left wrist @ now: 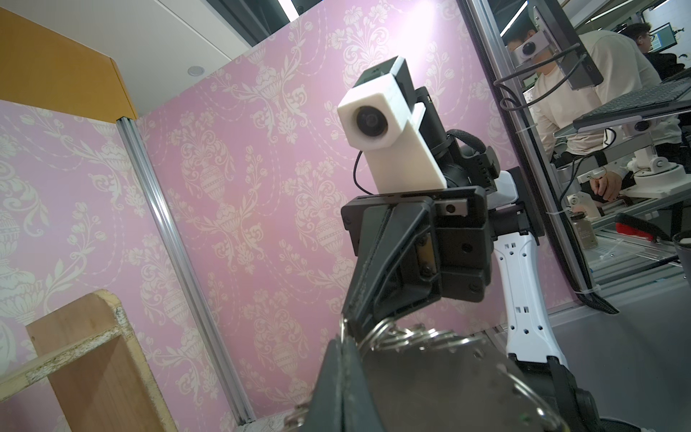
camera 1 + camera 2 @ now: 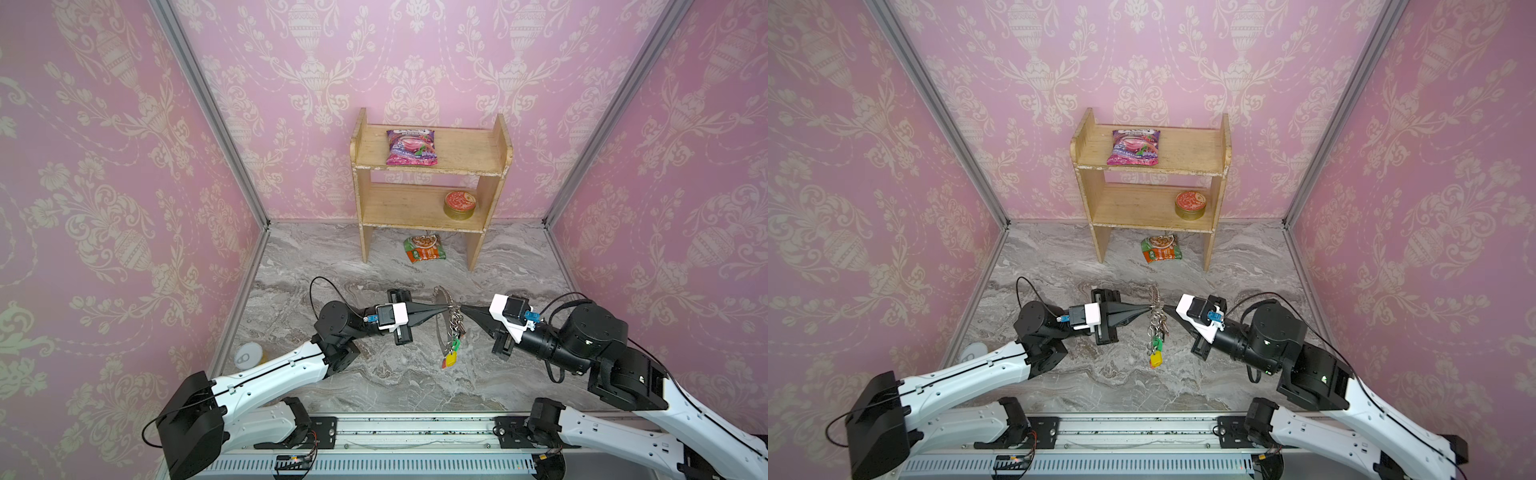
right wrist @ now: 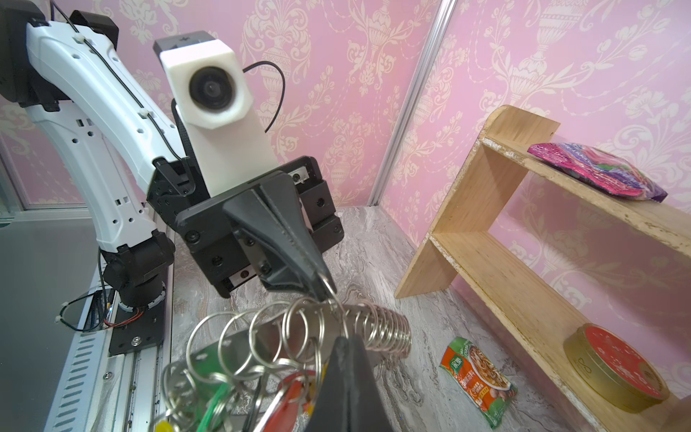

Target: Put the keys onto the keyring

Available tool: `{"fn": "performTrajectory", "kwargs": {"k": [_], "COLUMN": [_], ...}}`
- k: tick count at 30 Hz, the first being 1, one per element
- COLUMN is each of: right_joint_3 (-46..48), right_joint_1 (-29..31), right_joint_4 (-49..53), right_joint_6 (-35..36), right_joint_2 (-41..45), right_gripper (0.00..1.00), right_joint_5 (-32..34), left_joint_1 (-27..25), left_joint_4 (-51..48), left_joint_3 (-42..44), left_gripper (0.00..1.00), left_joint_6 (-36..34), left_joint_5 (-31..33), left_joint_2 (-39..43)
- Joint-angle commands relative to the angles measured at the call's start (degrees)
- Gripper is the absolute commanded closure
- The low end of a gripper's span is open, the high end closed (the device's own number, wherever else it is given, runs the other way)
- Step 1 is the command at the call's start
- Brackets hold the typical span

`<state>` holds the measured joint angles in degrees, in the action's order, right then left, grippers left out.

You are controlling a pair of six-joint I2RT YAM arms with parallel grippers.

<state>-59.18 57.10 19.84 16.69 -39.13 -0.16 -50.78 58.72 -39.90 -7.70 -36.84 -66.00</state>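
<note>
Both jaws pinch the keyring (image 2: 440, 328); keys (image 2: 451, 356) show in both top views, not left wrist's.

Ahead of me a two-tier wooden shelf (image 2: 415, 203) stands against pink damask walls (image 2: 415, 62); aluminium posts (image 2: 210, 112) flank it, grey marbled counter (image 2: 374, 386) spreads before it.

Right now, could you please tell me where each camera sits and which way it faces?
Top view: above the robot's base, looking down and forward to the wooden shelf; left arm and right arm show.
Top view: same head, same direction; left gripper and right gripper meet at the keyring.
Left wrist: behind the left gripper, facing the right gripper and right wall.
Right wrist: behind the right gripper, facing the left gripper, keys and shelf.
Shared: both wrist views show the keyring's loops.
</note>
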Motion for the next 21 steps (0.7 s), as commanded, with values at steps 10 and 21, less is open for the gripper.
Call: {"fn": "performTrajectory", "kwargs": {"k": [10, 21], "right_joint_3": [-0.84, -1.12], "right_joint_1": [0.01, -0.04], "right_joint_4": [-3.87, -3.41], "right_joint_6": [-0.86, -0.73], "right_joint_2": [1.05, 0.54], "right_gripper": [1.0, 1.0], "right_joint_5": [-1.31, -1.74], "left_joint_1": [-0.81, -1.07], "left_joint_4": [-1.54, -2.73], "left_joint_3": [-1.06, -1.24], "left_gripper": [1.0, 1.0], "left_joint_6": [-2.09, -2.82], "left_joint_5": [-2.02, -1.83], "left_joint_2": [0.98, 1.4]}}
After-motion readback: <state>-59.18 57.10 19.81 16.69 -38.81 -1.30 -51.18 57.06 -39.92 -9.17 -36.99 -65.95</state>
